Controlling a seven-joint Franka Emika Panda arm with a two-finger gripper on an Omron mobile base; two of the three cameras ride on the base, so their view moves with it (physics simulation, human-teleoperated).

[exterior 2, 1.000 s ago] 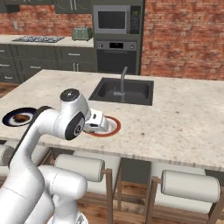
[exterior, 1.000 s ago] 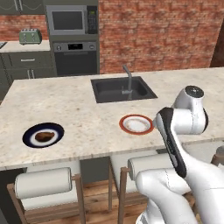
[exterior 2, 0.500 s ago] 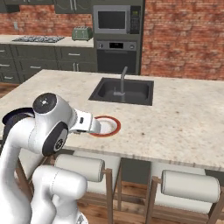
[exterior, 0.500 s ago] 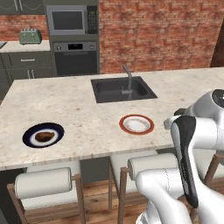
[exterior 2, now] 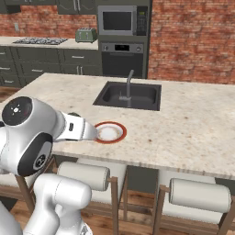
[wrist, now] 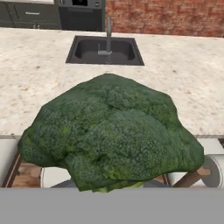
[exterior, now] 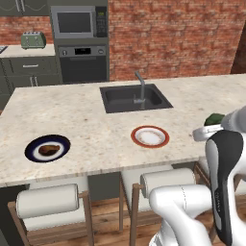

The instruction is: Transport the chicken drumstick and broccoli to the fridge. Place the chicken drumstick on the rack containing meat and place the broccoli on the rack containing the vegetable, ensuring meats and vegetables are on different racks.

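Gripper (exterior: 207, 126) clamped tight on the broccoli (wrist: 109, 135), a bumpy dark-green dome with a pale stalk stub right at the fingertips. Past it, speckled stone counter (wrist: 39, 78) and a dark rectangular sink (wrist: 105, 50) straight ahead.

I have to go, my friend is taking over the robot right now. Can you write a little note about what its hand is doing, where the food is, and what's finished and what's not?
Gripper: shut on the broccoli, which sits right in front of the hand camera; a bit of green shows by the arm at the right end of the island counter.
Chicken drumstick: lying on the dark blue plate at the left of the counter.
Red-rimmed plate in front of the sink: nothing on it.
Done: broccoli picked up.
Left: carry it to the fridge's vegetable rack, then put the drumstick on the meat rack.
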